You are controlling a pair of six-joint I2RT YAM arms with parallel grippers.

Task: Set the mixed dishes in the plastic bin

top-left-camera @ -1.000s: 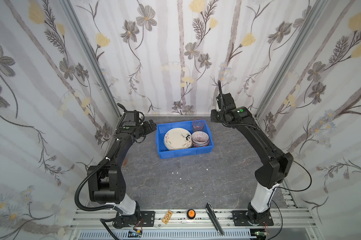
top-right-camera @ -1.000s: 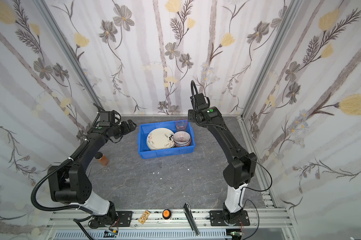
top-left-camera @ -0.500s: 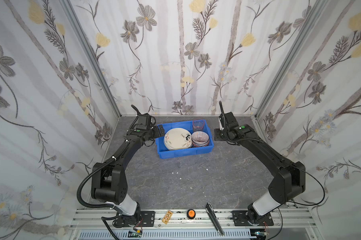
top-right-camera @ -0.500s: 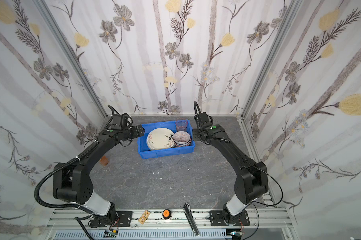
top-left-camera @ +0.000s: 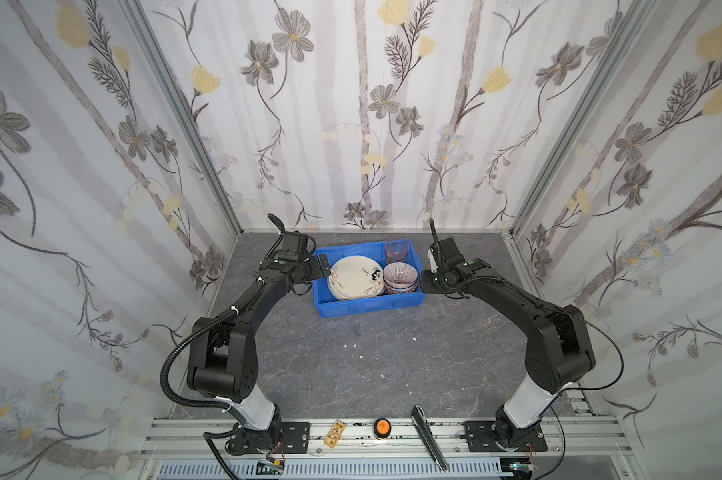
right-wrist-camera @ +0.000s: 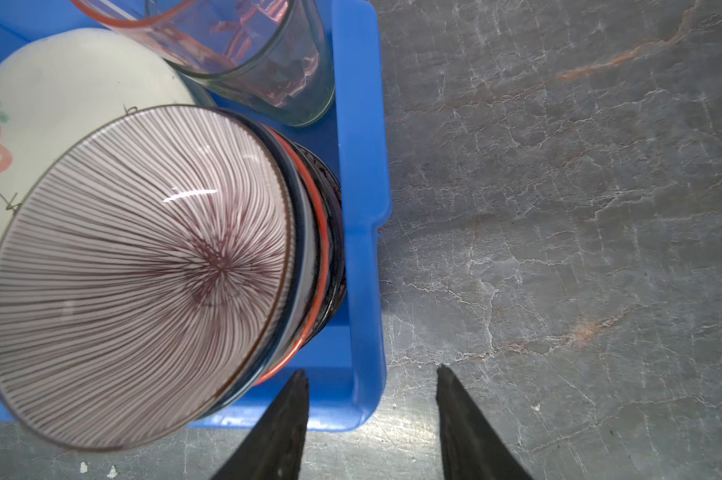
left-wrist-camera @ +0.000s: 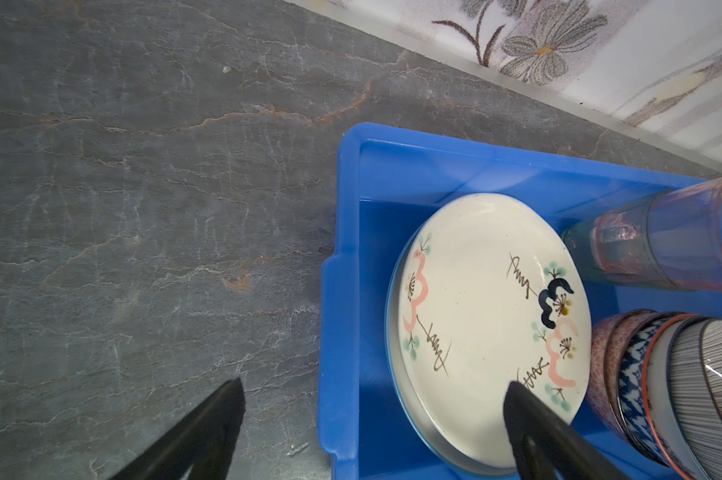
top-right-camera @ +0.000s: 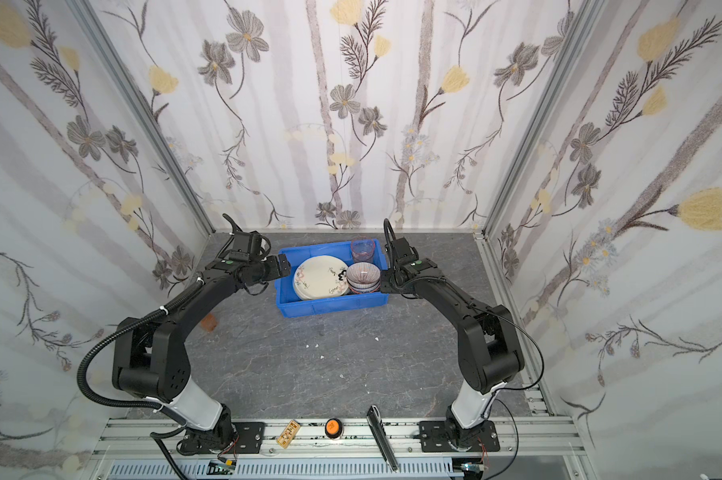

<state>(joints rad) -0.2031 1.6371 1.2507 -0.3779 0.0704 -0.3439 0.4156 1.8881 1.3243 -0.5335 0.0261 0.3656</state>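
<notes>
The plastic bin (top-left-camera: 367, 308) sits at the middle of both top views, near the back wall, on the grey desk (top-left-camera: 351, 365). Its long axis runs across the frame, the right end a touch higher than the left, and its open mouth faces up. Inside, the cream plate (top-left-camera: 355, 276) lies flat in the left half on top of at least one paler plate. The striped bowl (top-left-camera: 400, 276) tops a nested stack of patterned bowls in the right half. The pink tumbler (top-left-camera: 397, 249) stands upright in the upper right corner, seated in a greenish glass.

The left gripper (top-left-camera: 324, 268) is at the bin's left short wall. In the left wrist view it (left-wrist-camera: 373, 384) is spread wide and holds nothing. One finger is over the desk and the other over the edge of the cream plate (left-wrist-camera: 488, 311); whether that finger touches the plate I cannot tell. The right gripper (top-left-camera: 425, 283) is at the right short wall. In the right wrist view it (right-wrist-camera: 371, 370) is about half spread and empty, with the blue rim (right-wrist-camera: 363, 166) between its fingers and clear of both.

No dish lies loose on the desk, so loading looks finished. Both arms seem set to take the bin by its end walls. The next move would call for lowering over each rim, closing evenly, and sparing the plate.
</notes>
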